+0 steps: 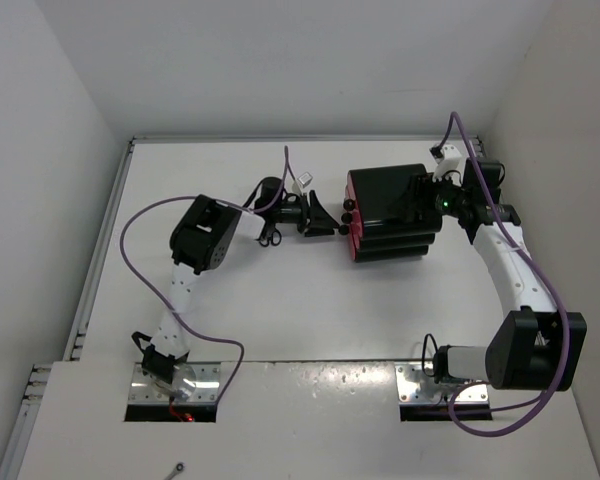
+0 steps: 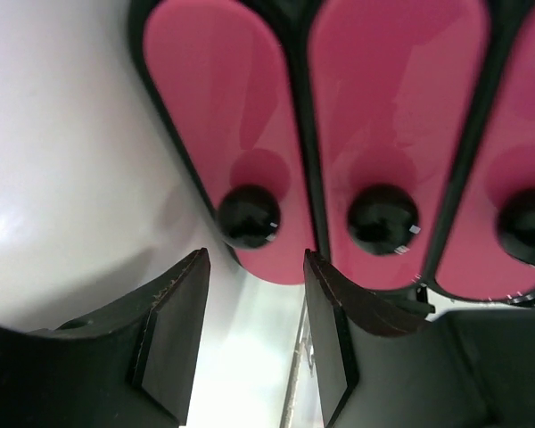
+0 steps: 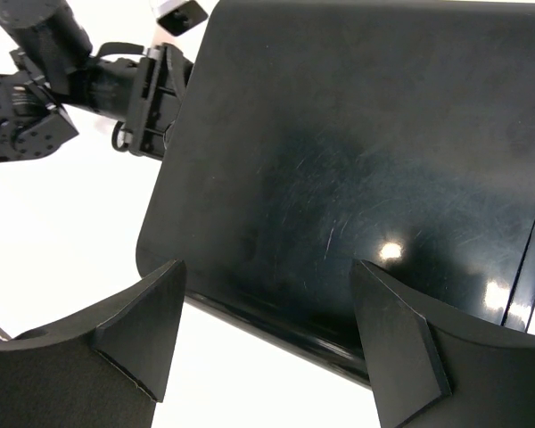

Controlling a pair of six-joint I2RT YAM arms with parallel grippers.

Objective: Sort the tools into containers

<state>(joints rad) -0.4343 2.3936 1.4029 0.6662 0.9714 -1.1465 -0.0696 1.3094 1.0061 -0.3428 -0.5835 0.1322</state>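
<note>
- The left gripper [image 2: 254, 330] has its two fingers spread apart with nothing between them.
- Just ahead of that gap, in the left wrist view, sits the round black knob [image 2: 248, 216] of the nearest pink drawer [image 2: 209, 98]. The fingertips stop short of it and do not touch it.
- Two more pink drawers [image 2: 397, 98] follow alongside, each with its own black knob, all three shut within the dark frame.
- The right gripper [image 3: 267, 330] is also spread wide and holds nothing. Its fingers hang over a broad glossy face of the black box [image 3: 357, 160]; whether they touch it I cannot tell.
- From above, the box stands toward the far right of the table [image 1: 280, 300], its red front turned to the left gripper, with the right gripper at its opposite side.
- The black-handled scissors [image 1: 270, 237] lie on the table just beside the left arm [image 1: 195, 240], on its near side, outside the drawers.
- No other tools can be made out.
</note>
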